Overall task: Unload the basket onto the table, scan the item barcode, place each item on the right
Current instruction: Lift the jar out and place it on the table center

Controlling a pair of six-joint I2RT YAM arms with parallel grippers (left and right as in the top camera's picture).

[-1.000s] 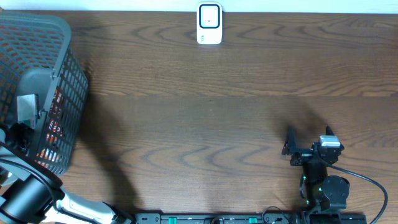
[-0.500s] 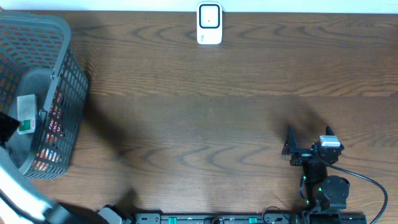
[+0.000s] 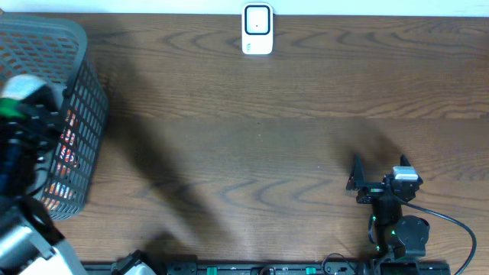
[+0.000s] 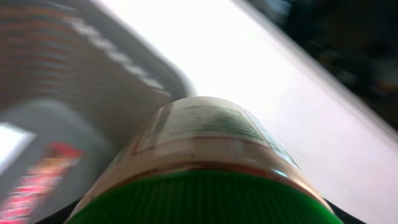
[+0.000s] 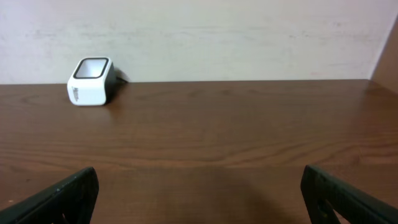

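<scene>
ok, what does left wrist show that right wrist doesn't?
Only left wrist: a labelled bottle with a green cap filling the lens, and the grey mesh basket blurred behind it.
Only right wrist: the white scanner at the far edge of the wooden table, and the right pincer open and holding nothing, its dark fingers in the bottom corners.
Shared: no object in common; only a pale backdrop, likely the wall.

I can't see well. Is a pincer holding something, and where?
Yes. The left pincer holds a green-capped jar, apparently near its cap end. The right pincer is open and empty.
</scene>
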